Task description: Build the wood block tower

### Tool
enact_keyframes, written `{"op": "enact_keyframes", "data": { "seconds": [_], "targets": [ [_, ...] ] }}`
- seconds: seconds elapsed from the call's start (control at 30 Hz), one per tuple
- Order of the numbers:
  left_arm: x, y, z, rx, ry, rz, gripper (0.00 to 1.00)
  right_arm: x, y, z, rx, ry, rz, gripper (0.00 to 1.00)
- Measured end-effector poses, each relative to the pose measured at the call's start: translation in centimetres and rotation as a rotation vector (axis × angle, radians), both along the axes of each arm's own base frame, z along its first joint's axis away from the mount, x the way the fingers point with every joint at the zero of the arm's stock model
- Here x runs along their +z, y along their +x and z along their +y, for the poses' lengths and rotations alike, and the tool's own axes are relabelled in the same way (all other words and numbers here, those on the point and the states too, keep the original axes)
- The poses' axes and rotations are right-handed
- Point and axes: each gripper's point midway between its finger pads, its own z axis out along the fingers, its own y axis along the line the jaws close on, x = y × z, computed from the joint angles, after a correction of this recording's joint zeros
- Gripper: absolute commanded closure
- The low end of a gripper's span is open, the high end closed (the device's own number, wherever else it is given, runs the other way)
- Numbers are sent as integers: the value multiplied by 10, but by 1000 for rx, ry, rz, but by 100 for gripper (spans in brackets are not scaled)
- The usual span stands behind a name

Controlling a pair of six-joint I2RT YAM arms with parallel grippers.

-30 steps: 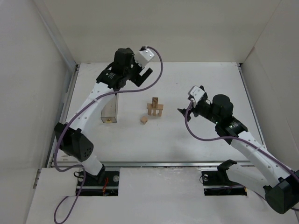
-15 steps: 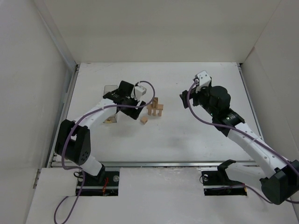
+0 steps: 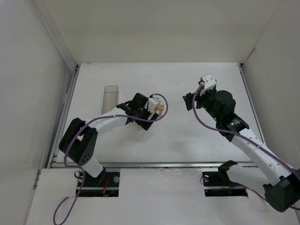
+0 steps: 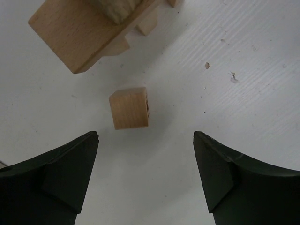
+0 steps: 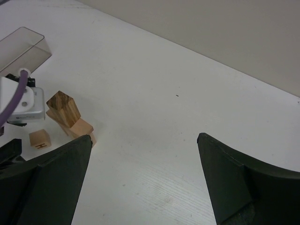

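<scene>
The tower (image 4: pixel 89 33) of tan wood blocks fills the top left of the left wrist view; from above only a bit of the tower (image 3: pixel 161 109) shows past the left wrist. A loose small cube (image 4: pixel 130 108) lies on the table just in front of it. My left gripper (image 4: pixel 146 136) hovers over the cube, open, with the cube just ahead of its fingertips and nothing between them. In the top view the left gripper (image 3: pixel 146 121) hides the cube. My right gripper (image 5: pixel 145 137) is open and empty, well right of the tower (image 5: pixel 70 119) and the cube (image 5: pixel 40 139).
A clear plastic box (image 3: pixel 110 93) stands at the left of the table, behind the left arm, and the clear plastic box (image 5: pixel 23 44) also shows at the right wrist view's top left. White walls close the table (image 3: pixel 211 136) on three sides.
The left arm swung down from above the clear box to the cube beside the tower, and its jaws narrowed a little. The right gripper rose and shifted slightly toward the back.
</scene>
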Motion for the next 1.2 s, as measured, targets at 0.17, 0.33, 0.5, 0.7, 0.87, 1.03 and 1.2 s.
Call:
{"op": "enact_keyframes", "data": {
  "seconds": [0.17, 0.33, 0.5, 0.7, 0.87, 1.03, 1.2],
  "targets": [
    [-18, 4, 4, 38, 42, -5, 28, 4, -4, -4, -10, 6, -15, 0],
    [-20, 11, 10, 72, 64, -32, 40, 10, -6, -7, -18, 13, -30, 0],
    [-21, 18, 9, 85, 63, -58, 43, 9, -6, -7, -22, 13, -29, 0],
    [-24, 20, 4, 85, 46, -54, 48, 8, -6, -7, -22, 9, -26, 0],
    [-25, 22, -1, 93, 24, -56, 60, 7, -6, -8, -22, 8, -23, 0],
    [-26, 22, -3, 96, 16, -48, 63, 7, -6, -8, -22, 7, -23, 0],
    [-26, 21, -3, 99, 9, -40, 61, 7, -6, -8, -22, 7, -23, 0]
  ]
}}
